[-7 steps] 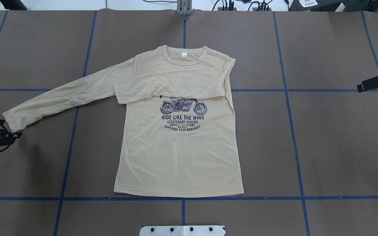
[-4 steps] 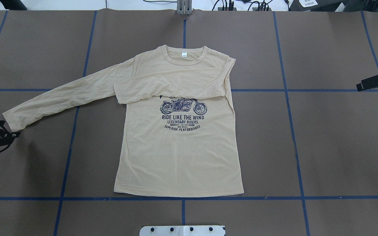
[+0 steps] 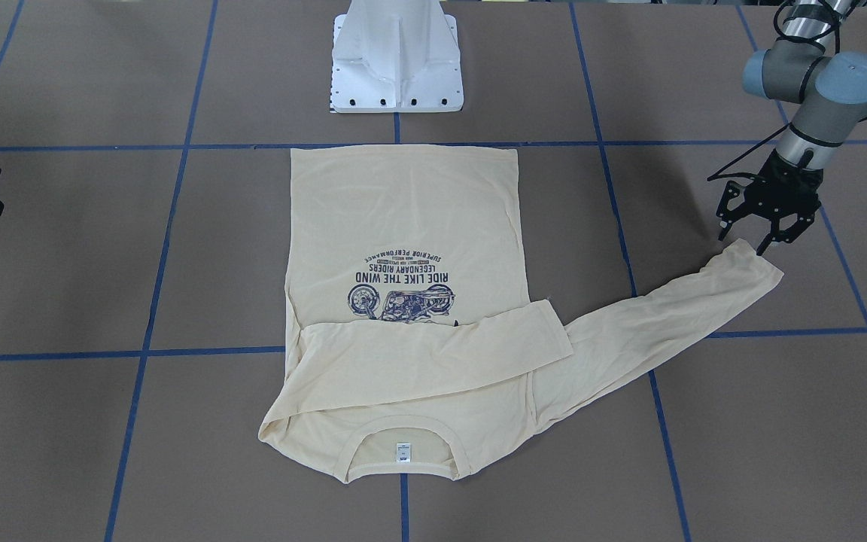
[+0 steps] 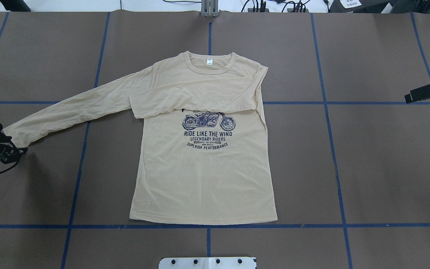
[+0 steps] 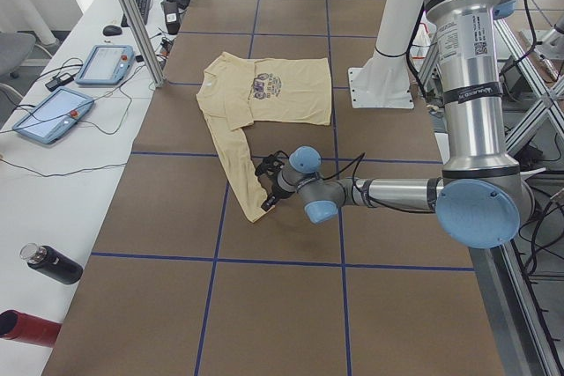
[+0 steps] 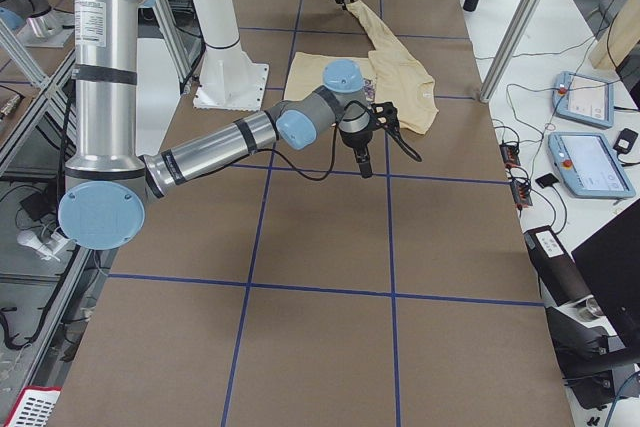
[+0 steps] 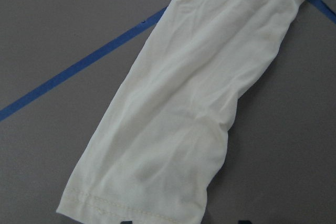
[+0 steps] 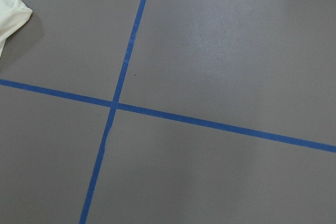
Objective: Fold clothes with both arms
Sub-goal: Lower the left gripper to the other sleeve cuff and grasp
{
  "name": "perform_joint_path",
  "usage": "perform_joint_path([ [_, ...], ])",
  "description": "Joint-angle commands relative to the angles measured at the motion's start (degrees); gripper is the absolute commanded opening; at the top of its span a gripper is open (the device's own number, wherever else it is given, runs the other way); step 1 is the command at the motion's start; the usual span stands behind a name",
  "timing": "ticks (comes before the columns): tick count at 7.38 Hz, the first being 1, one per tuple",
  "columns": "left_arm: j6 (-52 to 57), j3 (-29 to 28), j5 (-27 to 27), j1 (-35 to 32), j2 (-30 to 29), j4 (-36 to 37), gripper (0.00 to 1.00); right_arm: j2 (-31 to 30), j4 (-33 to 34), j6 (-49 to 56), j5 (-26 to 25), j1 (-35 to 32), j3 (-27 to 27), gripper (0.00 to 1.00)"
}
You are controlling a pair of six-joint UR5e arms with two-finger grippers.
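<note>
Brown table (image 4: 386, 168), taped in blue squares, carried the cream T-shirt (image 4: 203, 179) spread flat and print-up at its middle, collar away from the robot. The folded sleeve (image 4: 196, 99) lay across the chest just above the motorcycle print (image 4: 208, 121). The outstretched sleeve (image 4: 77, 108) ran toward the robot's left. The left arm (image 3: 817, 83) reached down there, and the left gripper (image 3: 742, 242) hung with jaws apart, tips at the cuff edge. The right gripper (image 4: 411, 98) sat well apart from the shirt; whether its jaws were parted could not be told. A small neck label (image 4: 209, 62) showed white inside the collar.
</note>
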State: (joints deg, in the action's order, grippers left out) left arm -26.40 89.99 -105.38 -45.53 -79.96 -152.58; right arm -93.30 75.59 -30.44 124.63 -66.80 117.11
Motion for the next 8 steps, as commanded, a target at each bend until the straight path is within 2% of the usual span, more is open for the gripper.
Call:
perform_joint_path([
  [1,0.04,-0.61,0.0,0.0,-0.37,0.0,0.49,-0.04,0.0,-0.15,0.0,0.0,0.05,1.0],
  [3,0.04,-0.35,0.0,-0.26,0.59,-0.17,0.0,-0.04,-0.09,-0.23,0.0,0.0,0.05,1.0],
  [6,3.55,1.32,-0.09,-0.87,1.92,-1.58,0.0,-0.04,-0.09,-0.41,0.0,0.0,0.05,1.0],
  [8,3.55,3.16,-0.27,-1.48,-1.31,1.47,0.0,-0.04,-0.09,-0.41,-0.09,0.0,0.05,1.0],
])
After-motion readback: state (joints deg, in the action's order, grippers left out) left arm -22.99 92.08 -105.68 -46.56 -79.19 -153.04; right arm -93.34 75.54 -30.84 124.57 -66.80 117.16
